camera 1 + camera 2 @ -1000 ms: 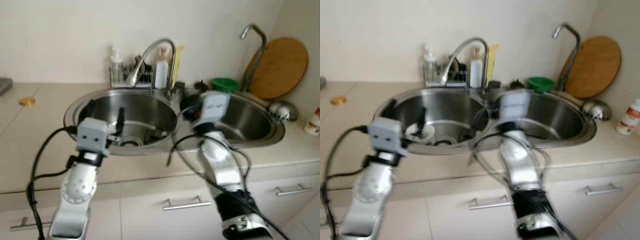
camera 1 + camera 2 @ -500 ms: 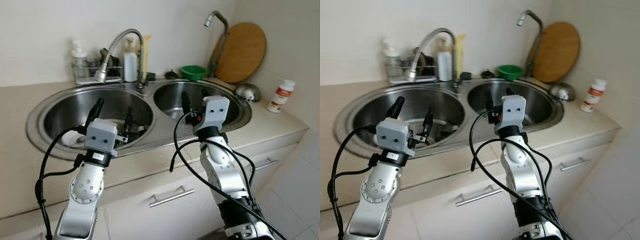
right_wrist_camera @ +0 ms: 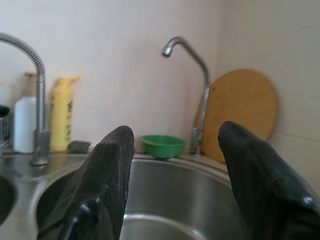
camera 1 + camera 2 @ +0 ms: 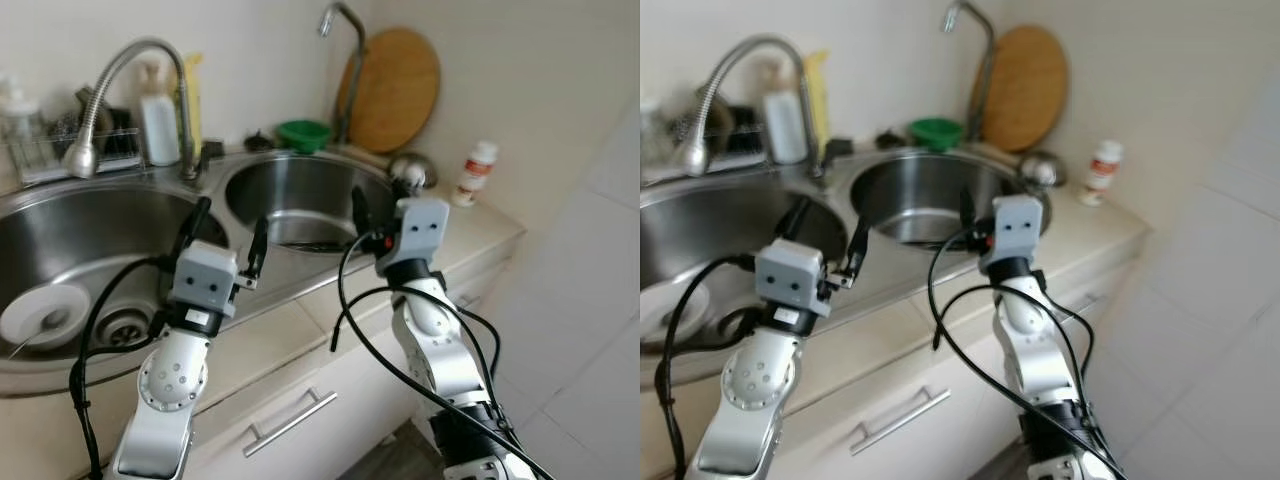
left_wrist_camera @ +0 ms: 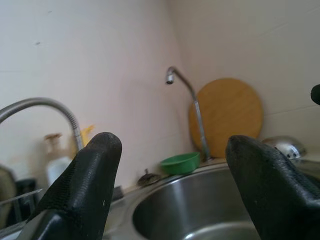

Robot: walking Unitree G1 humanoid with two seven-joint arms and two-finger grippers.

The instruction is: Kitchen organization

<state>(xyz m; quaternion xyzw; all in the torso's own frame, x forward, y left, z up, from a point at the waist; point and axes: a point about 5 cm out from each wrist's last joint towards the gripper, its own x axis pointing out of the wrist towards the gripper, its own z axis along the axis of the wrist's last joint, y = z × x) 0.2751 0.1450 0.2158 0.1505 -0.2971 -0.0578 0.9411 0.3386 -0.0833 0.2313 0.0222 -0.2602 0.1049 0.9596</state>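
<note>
My left gripper (image 4: 228,232) is held up in front of the counter edge, open and empty, level with the divider between the two steel basins. My right gripper (image 4: 380,202) is open too, raised before the right basin (image 4: 300,205) with nothing between its fingers. A white plate (image 4: 38,314) lies in the left basin (image 4: 110,250). Behind the right basin sit a green bowl (image 4: 305,133) and a round wooden board (image 4: 392,90) leaning on the wall. A small white bottle with a red label (image 4: 474,172) stands on the counter corner. The green bowl (image 3: 162,146) lies straight beyond the right fingers.
A tall gooseneck tap (image 4: 135,70) and a thin second tap (image 4: 342,40) rise behind the sink. Soap bottles (image 4: 160,120) and a wire rack (image 4: 50,150) stand at the back left. A steel bowl (image 4: 410,170) rests near the board. Cabinet drawers with bar handles (image 4: 290,425) are below; white wall tiles on the right.
The whole view has swung to the right, so the sink now sits further left and the tiled wall has come into sight. Both grippers keep the same open pose.
</note>
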